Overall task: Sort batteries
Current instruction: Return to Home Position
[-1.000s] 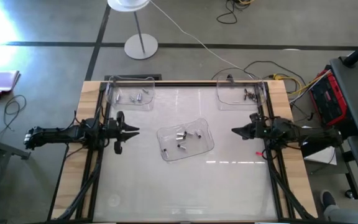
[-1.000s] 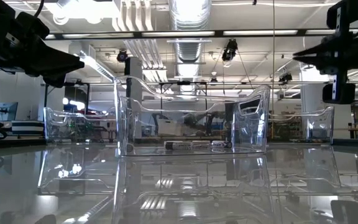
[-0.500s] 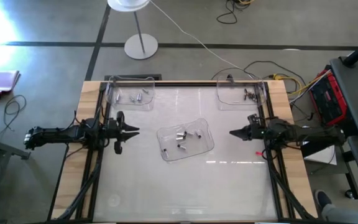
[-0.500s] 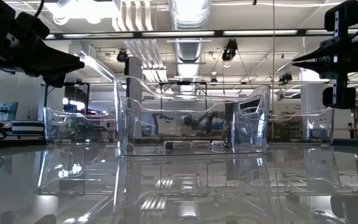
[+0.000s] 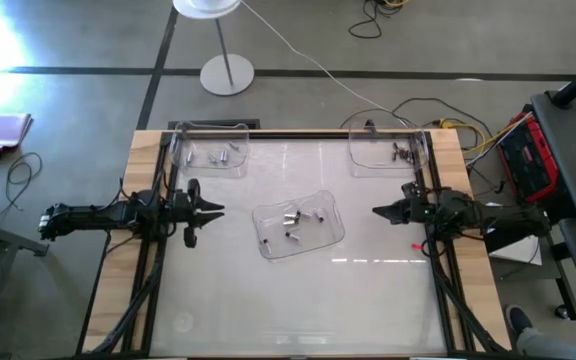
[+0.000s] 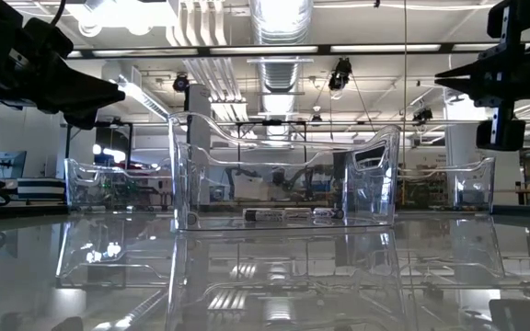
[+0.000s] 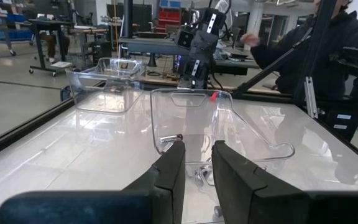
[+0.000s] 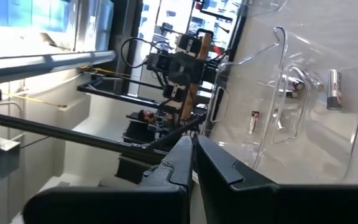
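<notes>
A glossy white bench framed in pale wood is seen on a grey floor, where a white lamp stand is placed. The batteries, tiny silvery cylinders, are gathered loose in a clear tray. They are found between the left tool, held narrowly parted, and the right tool, pressed closed, well apart from both

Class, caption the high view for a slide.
Left gripper and right gripper hover at opposite table edges; batteries lie in three trays.
</notes>
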`<state>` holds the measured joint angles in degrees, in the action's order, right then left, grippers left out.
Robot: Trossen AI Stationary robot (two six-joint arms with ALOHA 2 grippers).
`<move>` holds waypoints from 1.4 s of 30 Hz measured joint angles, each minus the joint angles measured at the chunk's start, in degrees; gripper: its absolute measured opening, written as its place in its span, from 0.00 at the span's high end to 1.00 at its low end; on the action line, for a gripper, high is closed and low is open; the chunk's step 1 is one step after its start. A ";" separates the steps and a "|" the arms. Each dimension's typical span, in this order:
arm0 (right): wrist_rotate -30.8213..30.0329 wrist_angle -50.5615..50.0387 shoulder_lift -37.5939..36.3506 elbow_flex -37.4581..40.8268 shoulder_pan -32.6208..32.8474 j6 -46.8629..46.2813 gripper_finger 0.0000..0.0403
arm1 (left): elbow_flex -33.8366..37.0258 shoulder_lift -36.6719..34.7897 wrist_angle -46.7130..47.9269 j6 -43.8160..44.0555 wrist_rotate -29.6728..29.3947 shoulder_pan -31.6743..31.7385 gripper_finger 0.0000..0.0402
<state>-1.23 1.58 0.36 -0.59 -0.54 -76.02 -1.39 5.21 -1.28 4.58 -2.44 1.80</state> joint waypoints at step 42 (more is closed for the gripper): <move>-6.88 2.59 1.95 -0.39 0.00 80.83 0.97 | 0.00 0.13 0.00 0.00 0.00 0.01 0.85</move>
<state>-8.11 4.16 2.31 -0.98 -0.54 4.81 -1.39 5.34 -1.28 4.58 -2.43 1.81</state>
